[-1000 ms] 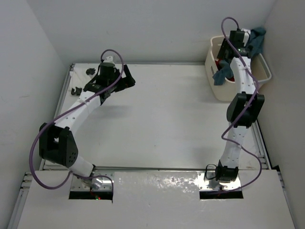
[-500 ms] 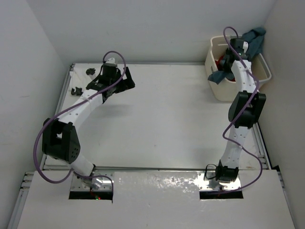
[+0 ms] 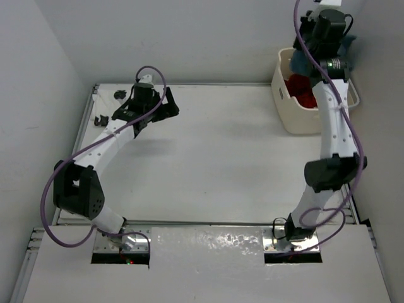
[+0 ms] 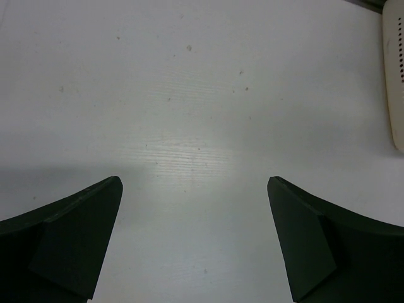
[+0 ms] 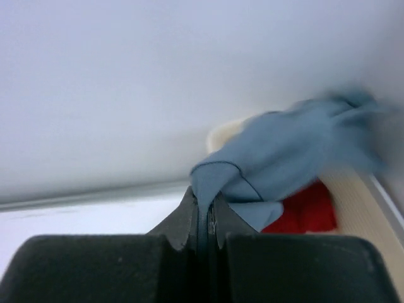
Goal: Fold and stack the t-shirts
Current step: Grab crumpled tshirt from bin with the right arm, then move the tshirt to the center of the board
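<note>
My right gripper (image 5: pixel 204 203) is shut on a fold of the blue-grey t-shirt (image 5: pixel 297 151) and holds it high over the cream laundry basket (image 3: pixel 297 113) at the back right. From above, the blue-grey t-shirt (image 3: pixel 302 62) shows only in part behind the right arm (image 3: pixel 328 38). A red t-shirt (image 3: pixel 302 88) lies in the basket, also red t-shirt (image 5: pixel 309 211) under the hanging cloth. My left gripper (image 3: pixel 163 108) hangs open over the bare table at the back left, left gripper (image 4: pixel 194 189) with nothing between its fingers. No white t-shirt shows.
The basket's rim (image 4: pixel 394 76) shows at the right edge of the left wrist view. Small dark parts (image 3: pixel 101 118) lie by the table's far left edge. White walls close in the table at the back and both sides.
My right gripper has closed on the blue-grey t-shirt and risen with it out of the basket. The left arm has barely shifted.
</note>
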Motion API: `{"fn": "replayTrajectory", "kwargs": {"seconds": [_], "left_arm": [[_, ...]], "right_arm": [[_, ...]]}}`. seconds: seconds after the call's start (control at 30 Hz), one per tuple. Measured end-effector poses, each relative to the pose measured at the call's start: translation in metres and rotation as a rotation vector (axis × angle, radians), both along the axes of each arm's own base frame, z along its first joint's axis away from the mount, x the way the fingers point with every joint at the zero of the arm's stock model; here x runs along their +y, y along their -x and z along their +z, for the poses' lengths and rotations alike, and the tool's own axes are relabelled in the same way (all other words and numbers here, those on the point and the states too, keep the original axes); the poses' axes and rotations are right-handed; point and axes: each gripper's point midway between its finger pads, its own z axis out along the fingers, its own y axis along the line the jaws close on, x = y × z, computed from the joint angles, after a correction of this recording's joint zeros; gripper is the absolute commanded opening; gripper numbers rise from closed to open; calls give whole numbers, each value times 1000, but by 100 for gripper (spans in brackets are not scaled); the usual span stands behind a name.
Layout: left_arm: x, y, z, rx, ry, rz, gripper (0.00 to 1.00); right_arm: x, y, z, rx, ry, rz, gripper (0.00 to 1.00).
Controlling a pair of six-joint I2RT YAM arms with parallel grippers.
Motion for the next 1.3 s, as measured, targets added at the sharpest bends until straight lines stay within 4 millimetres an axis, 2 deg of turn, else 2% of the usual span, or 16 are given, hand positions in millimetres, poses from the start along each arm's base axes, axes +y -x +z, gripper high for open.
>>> {"fn": "replayTrajectory", "kwargs": {"seconds": [0.07, 0.17, 0.27, 0.37, 0.43, 0.53, 0.6, 0.67, 0.7, 0.77, 0.83, 0.87, 0.93, 1.0, 1.13, 1.3], "left_arm": [[1, 2, 6, -18, 2, 2, 100], [4, 3, 14, -44, 2, 11, 100], [8, 4, 16, -56, -7, 26, 100], [14, 8, 12, -55, -24, 46, 100], [18, 13, 10, -52, -36, 61, 100], [27, 20, 11, -54, -55, 90, 100], [35, 25, 14, -56, -71, 123, 100], [43, 32, 17, -59, -84, 159, 100], [48, 35, 17, -57, -90, 177, 100], [55, 43, 16, -47, -99, 210, 100], [61, 50, 12, -29, -108, 237, 100], [64, 54, 8, -13, -117, 254, 100], [69, 60, 1, 18, -134, 275, 100], [74, 66, -7, 52, -146, 301, 100], [84, 83, -24, 134, -166, 361, 100], [96, 108, -63, 246, -193, 424, 100]], "right_arm": [[49, 25, 58, -131, 11, 148, 0], [125, 73, 127, -311, -39, 447, 0], [191, 132, 180, -458, -101, 773, 0], [237, 178, 202, -520, -176, 1059, 0], [249, 187, 195, -499, -209, 1150, 0], [255, 173, 152, -378, -248, 1158, 0], [250, 157, 102, -260, -278, 1095, 0], [230, 142, 32, -111, -323, 983, 0], [213, 136, -5, -31, -353, 910, 9], [172, 128, -81, 109, -407, 737, 51], [129, 131, -156, 267, -429, 544, 70], [111, 137, -191, 345, -423, 458, 98], [97, 152, -231, 465, -406, 376, 99], [95, 163, -248, 536, -378, 363, 99], [105, 177, -258, 603, -239, 389, 99], [172, 216, -282, 697, -106, 578, 99]]}}
